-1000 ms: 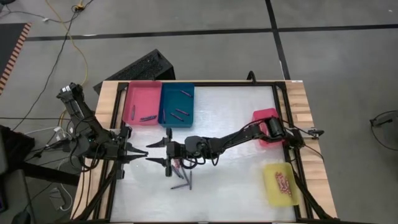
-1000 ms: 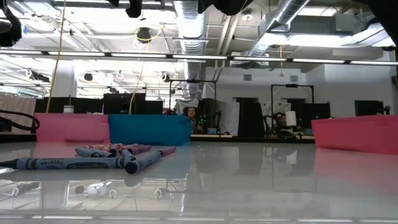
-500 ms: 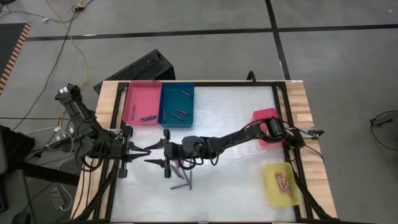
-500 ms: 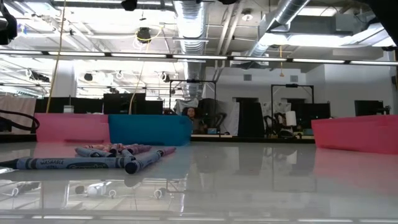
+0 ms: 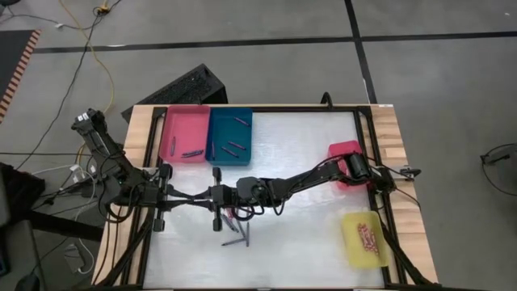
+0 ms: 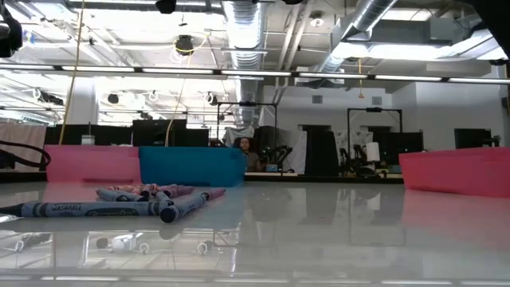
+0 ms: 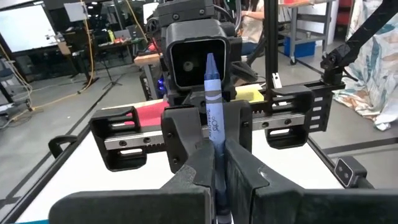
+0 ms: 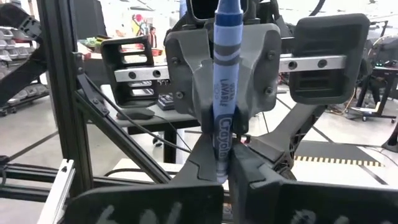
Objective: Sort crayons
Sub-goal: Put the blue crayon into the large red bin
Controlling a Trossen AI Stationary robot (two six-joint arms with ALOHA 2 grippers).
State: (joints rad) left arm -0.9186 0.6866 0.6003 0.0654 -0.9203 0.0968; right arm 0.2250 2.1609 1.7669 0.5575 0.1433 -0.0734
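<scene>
White glossy tabletop: carries pink tray, blue tray, red tray, yellow tray.
Left gripper: fingers pressed on one grey-blue wrapped crayon — tip to tip with the right gripper.
Right gripper: fingers pinched on the same crayon.
Loose crayons: lying on the table just beside the right gripper — others lie in the trays.

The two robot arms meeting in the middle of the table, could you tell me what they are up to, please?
Both grippers are shut on one blue crayon: the left gripper and right gripper meet tip to tip above the table's left side, mid handover. A loose pile of crayons lies just beside them. The pink tray and blue tray already hold a few.
</scene>
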